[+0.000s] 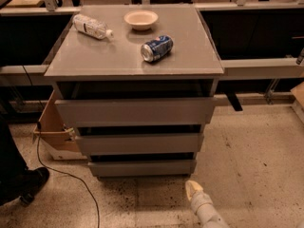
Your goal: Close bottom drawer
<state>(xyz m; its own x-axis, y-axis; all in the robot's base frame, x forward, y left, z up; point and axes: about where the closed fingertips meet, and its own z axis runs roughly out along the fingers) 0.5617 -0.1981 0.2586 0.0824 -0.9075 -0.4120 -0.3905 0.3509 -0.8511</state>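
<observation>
Starting at the far left, we're seeing a dark shoe on the speckled floor, with a thin black cable snaking across the floor beside it. Just right of that, an open cardboard box is sitting against the left side of the grey cabinet.

Up on the cabinet's surface, a clear plastic water bottle is lying on its side near the back left. A small white bowl is sitting upright at the back middle, and a blue soda can is lying on its side a bit in front of the bowl.

Below the surface we're looking at three grey fronts, each narrower than the one above. The bottom drawer is the lowest and narrowest, right down by the floor, with a dark gap showing above its front panel. We can't say if it's pushed all the way in.

Moving right, the robot's hand is hanging low over the floor, just in front of the bottom drawer's right corner and not touching it. We honestly can't tell whether it's clenched or released, and it isn't grasping anything we can see.
</observation>
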